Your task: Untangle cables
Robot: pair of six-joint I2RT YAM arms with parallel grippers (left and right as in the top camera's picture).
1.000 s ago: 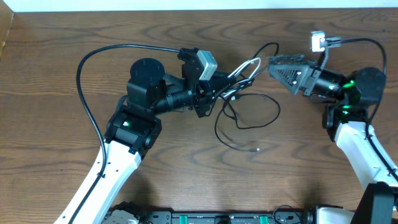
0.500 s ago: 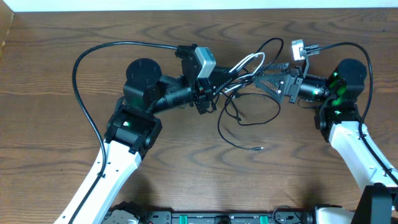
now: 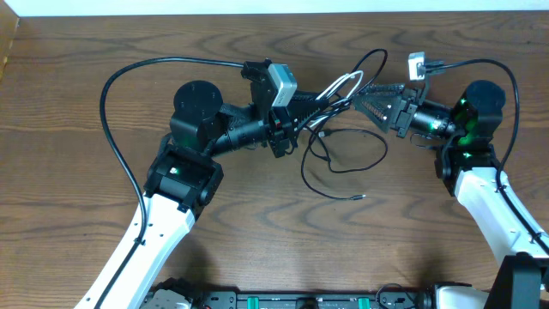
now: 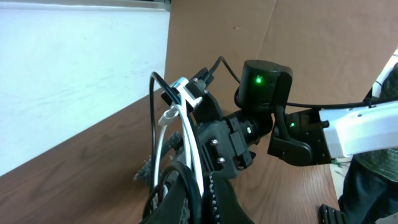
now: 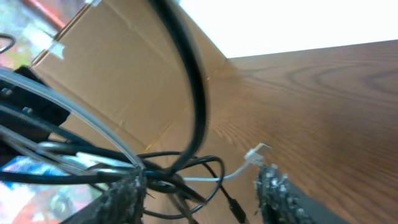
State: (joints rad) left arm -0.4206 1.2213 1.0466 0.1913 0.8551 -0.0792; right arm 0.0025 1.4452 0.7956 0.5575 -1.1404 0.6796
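Observation:
The cables (image 3: 343,163) are thin black cords and one white one, knotted in a bundle between the two arms, with black loops hanging toward me and a small plug end (image 3: 358,196) hanging above the table. My left gripper (image 3: 302,118) is shut on the bundle; in the left wrist view the white and black cables (image 4: 188,140) run up out of its closed gripper (image 4: 202,202). My right gripper (image 3: 371,98) reaches into the tangle from the right. Its jaws stand apart around several cables (image 5: 180,169), with the left finger (image 5: 127,196) against them. A white plug (image 5: 256,152) hangs near the right finger.
The wooden table (image 3: 257,223) carries both arms. A thick black arm cable (image 3: 111,112) arcs round the left arm, and another (image 3: 506,69) loops above the right arm. A cardboard wall (image 3: 7,43) stands at the far left, and a black rail (image 3: 300,300) lies along the near edge.
My right gripper has moved left into the tangle and its jaws have narrowed around the cables. The left gripper has kept its hold and place.

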